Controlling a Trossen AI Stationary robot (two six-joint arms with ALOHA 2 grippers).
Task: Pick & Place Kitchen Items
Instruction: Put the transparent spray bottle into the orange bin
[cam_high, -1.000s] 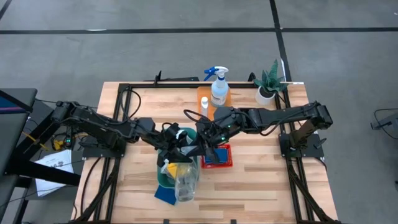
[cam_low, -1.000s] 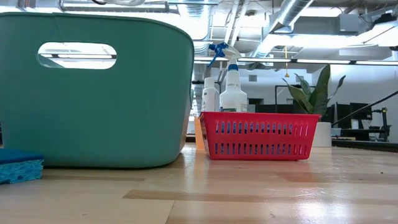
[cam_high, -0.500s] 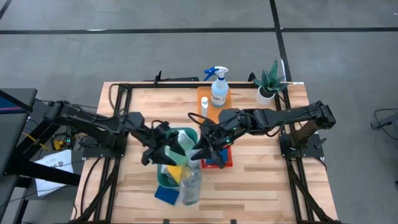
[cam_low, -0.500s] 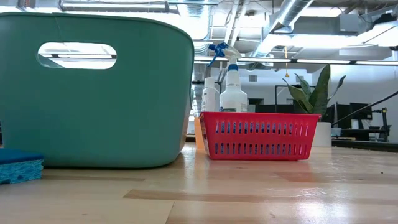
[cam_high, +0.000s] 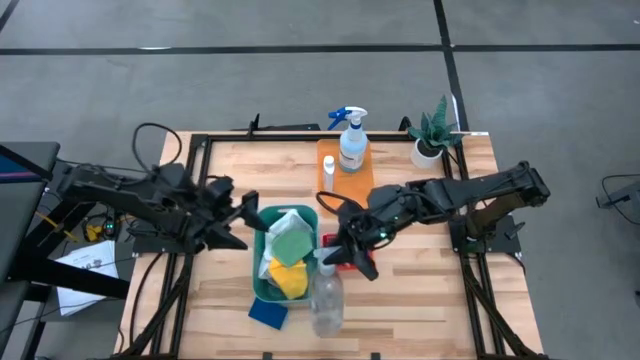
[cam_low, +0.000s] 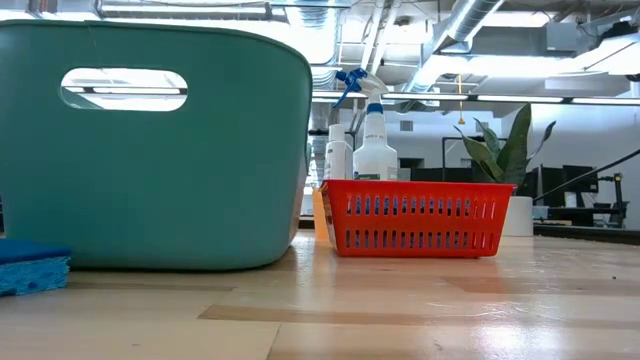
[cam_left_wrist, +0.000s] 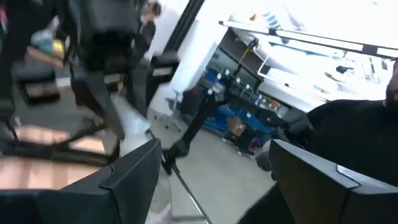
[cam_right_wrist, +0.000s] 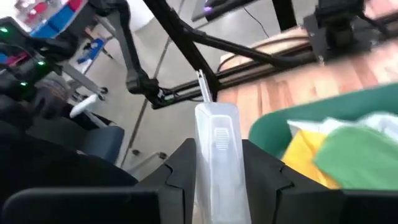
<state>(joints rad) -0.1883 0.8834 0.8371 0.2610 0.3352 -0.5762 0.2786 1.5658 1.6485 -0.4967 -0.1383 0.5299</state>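
Observation:
My right gripper (cam_high: 338, 258) is shut on a clear bottle (cam_high: 326, 298) just right of the teal bin (cam_high: 258, 272), above the red basket (cam_high: 352, 252). The bottle does not show in the low view. My left gripper (cam_high: 250, 212) is open and empty at the bin's left far corner; its fingers stand wide apart in the left wrist view (cam_left_wrist: 214, 168). White, green (cam_high: 291, 243) and yellow (cam_high: 287, 278) cloths lie in the bin. A blue sponge (cam_high: 266, 312) lies on the table at the bin's near end. A spray bottle with a blue trigger (cam_high: 351, 140) and a small white bottle (cam_high: 328, 168) stand at the far edge. My right gripper pinches the clear bottle between its two fingers, one on each side of its white head. The fingers come from the far right, slanting down. The bottle sticks out past the fingertips toward the table's near edge (cam_high: 328, 312), beside the bin.
A green plant in a white pot (cam_high: 430, 140) stands at the far right corner. An orange mat (cam_high: 340, 165) lies under the spray bottle. The red basket (cam_low: 415, 217) stands right of the tall teal bin (cam_low: 150, 150) in the low view. Bare wood lies near right.
My left gripper has drawn back out of the bin toward the table's left and far edges. My right gripper has gone toward the near edge and carried the clear bottle from over the bin's near end to its right side. The cloths in the bin now show.

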